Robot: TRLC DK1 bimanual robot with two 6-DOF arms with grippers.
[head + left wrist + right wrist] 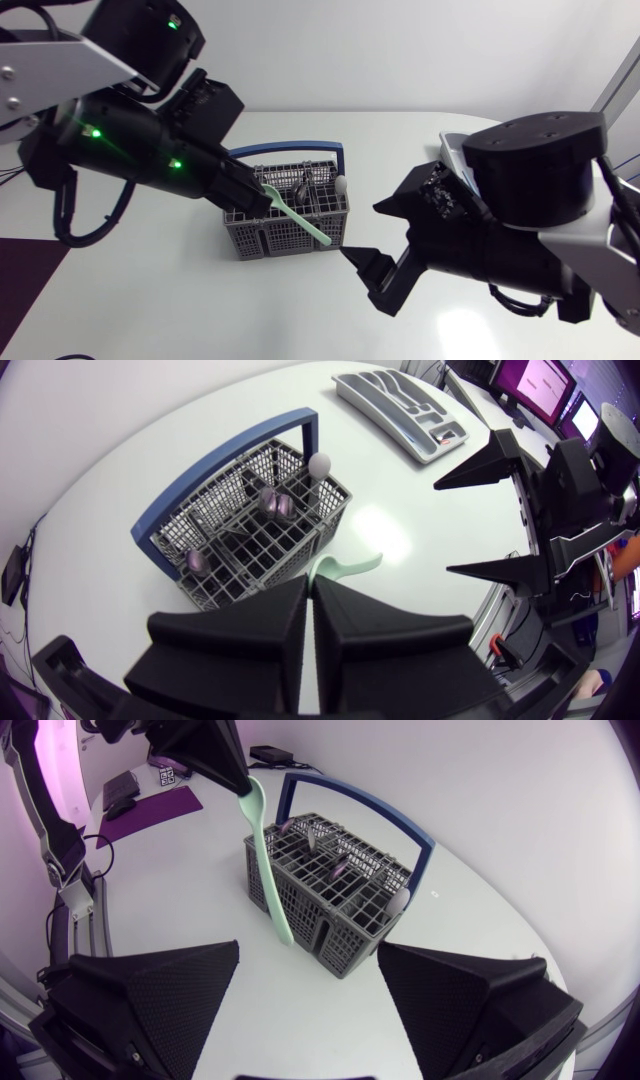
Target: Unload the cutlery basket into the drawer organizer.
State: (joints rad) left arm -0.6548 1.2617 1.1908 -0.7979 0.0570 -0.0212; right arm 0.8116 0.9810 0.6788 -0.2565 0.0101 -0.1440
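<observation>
Matte black, the right gripper [365, 232] gapes empty at four o'clock of the grey cutlery basket [255, 238], across whose front the left gripper [262, 197], clamped on a mint-green utensil [300, 215], holds it slanted, the drawer organizer [400, 405] farther off at two o'clock.

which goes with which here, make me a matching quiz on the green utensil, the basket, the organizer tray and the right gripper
Things:
1. green utensil
2. basket
3. organizer tray
4. right gripper

States:
a. open, holding nothing
b. grey mesh with a blue handle
c. pinched in the left gripper, over the basket's edge
d. flat grey, with compartments, lying apart from the basket

Pairs: 1-c, 2-b, 3-d, 4-a
</observation>
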